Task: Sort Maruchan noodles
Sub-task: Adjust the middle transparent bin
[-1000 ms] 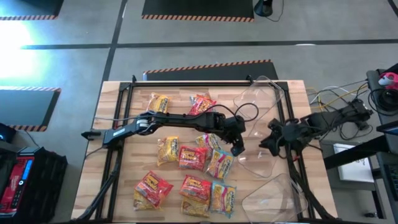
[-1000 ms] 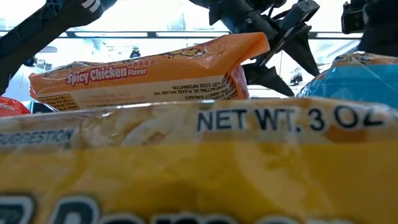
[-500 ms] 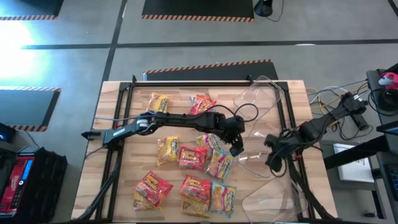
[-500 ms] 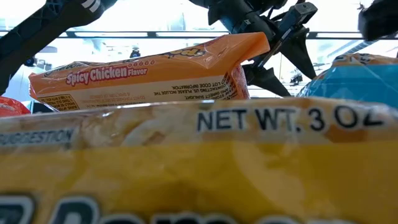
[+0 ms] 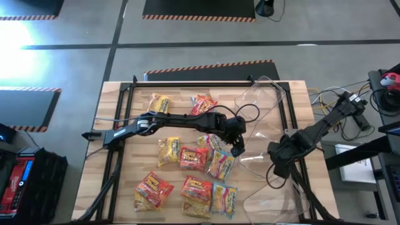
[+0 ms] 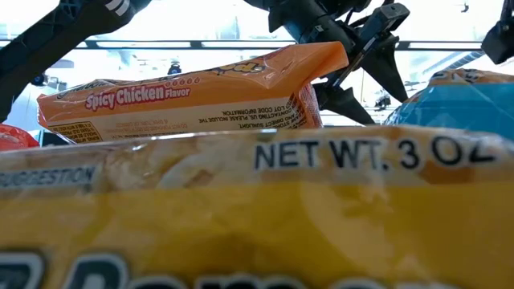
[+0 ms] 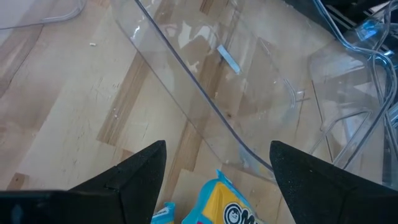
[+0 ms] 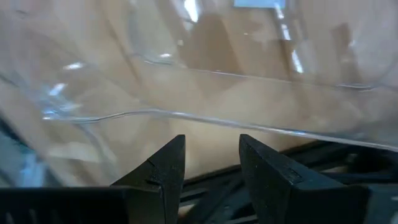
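The left gripper [image 5: 237,149] hovers with jaws spread and empty; a blue-and-yellow noodle packet [image 7: 227,208] lies on the table [image 5: 125,106] just beneath them, one corner pointing out between them. Lower squarely over an edge before clenching. The right gripper [image 5: 275,167], half-parted and empty, moves beside a clear tub [image 5: 262,100].

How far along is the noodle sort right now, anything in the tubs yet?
Nothing looks sorted: the clear tubs at the right hold no packets that I can see. All the noodle packets lie loose on the wood. In hand: the left gripper, jaws open, hangs over a blue-and-yellow packet beside a tub, gripping nothing. The right gripper hangs empty at the tubs. The whole sort remains.
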